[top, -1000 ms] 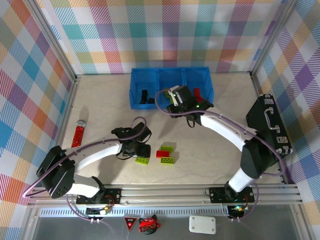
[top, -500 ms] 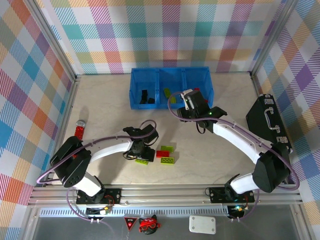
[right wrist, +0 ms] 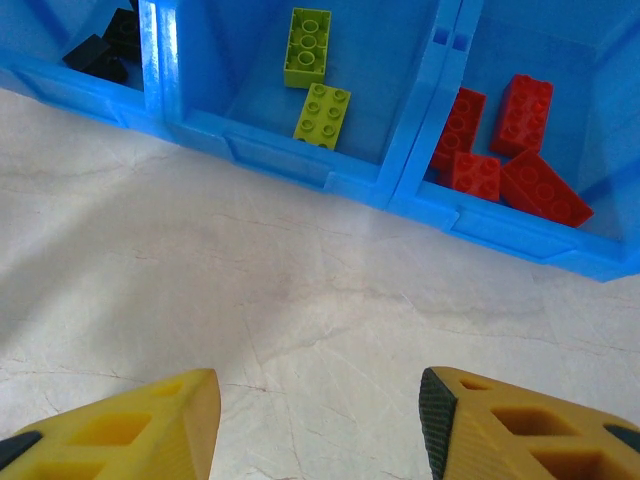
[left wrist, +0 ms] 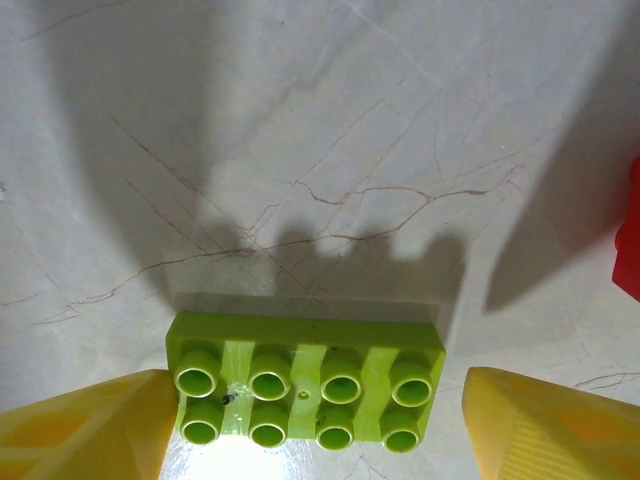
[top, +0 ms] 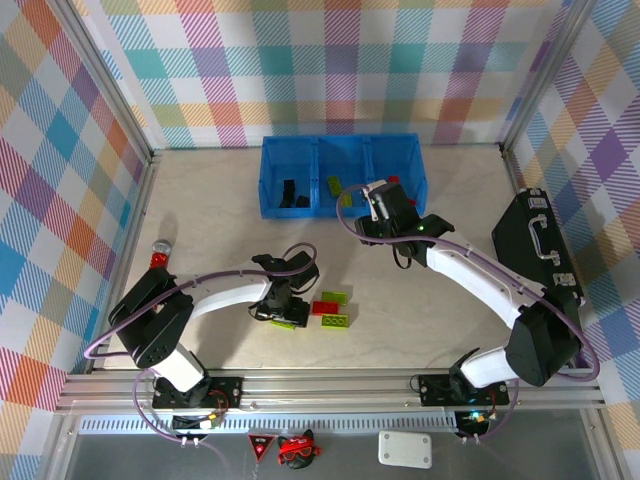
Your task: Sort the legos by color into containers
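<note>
A lime green lego [left wrist: 305, 385] lies studs-up on the table between my left gripper's [left wrist: 315, 430] yellow fingers [left wrist: 90, 425]. The left finger is right at its end and the right finger stands apart, so the gripper is open. From above, that gripper [top: 283, 310] sits over the same green lego [top: 288, 323], with a red lego [top: 324, 307] and two more green legos [top: 335, 297] just to its right. My right gripper [right wrist: 320, 430] is open and empty in front of the blue containers [right wrist: 280, 160], which hold black legos [right wrist: 105, 45], green legos [right wrist: 308, 45] and red legos [right wrist: 500, 140].
A black case with a handle [top: 540, 250] stands at the right edge. The red glittery cylinder [top: 158, 258] peeks out at the left beside my left arm. Checkered walls close in the table.
My left gripper slid right and settled down around the green lego. My right gripper pulled back out of the middle compartment, leaving a green lego there, and has since held still.
</note>
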